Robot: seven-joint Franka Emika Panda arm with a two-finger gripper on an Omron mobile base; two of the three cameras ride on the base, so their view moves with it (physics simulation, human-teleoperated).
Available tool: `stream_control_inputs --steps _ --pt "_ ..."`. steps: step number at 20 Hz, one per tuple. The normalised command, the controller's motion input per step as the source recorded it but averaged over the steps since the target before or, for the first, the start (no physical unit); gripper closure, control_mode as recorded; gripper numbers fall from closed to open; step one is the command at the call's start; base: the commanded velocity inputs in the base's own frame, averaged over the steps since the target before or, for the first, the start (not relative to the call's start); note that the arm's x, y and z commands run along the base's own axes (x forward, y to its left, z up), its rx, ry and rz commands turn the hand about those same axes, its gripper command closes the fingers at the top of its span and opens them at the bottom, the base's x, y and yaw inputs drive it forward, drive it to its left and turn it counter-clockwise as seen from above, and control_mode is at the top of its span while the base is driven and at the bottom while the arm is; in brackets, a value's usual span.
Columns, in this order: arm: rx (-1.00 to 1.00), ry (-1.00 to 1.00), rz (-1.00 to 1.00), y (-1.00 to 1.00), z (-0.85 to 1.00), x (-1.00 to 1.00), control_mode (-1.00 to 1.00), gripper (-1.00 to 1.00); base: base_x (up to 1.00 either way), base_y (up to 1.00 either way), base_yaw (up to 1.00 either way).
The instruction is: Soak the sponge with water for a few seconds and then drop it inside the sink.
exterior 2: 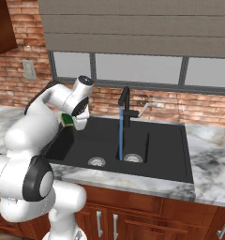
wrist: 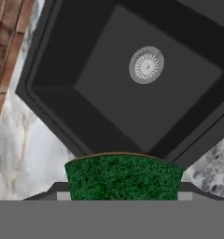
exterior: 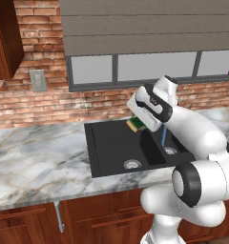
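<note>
Above the back left corner of the sink [exterior 2: 180,154], the jaws held the sponge [exterior: 134,125], well apart from the water [exterior 2: 121,133]. The soaking seemingly remained; next, carry it under that stream.

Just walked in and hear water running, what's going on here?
The robot's gripper is shut on the sponge, holding it above the left part of the black sink, over the larger basin. The water runs from the faucet into the smaller basin's drain, off to the side of the sponge, which is not under the stream.
</note>
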Motion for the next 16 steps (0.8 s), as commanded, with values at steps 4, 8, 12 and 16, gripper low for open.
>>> stream_control_inputs --steps 4,8,12,16 --pt "-0.28 0.07 0.27 0.5 0.0 0.07 -1.0 1.0 0.0 0.0 0.0" --pt "-0.18 0.06 0.28 0.24 -0.08 0.13 -1.0 1.0 0.0 0.0 0.0" --pt "-0.02 0.0 0.19 -0.03 -0.3 0.05 -1.0 1.0 0.0 0.0 0.0" --pt "0.0 0.0 0.11 -0.26 -0.35 0.23 -1.0 1.0 0.0 0.0 0.0"
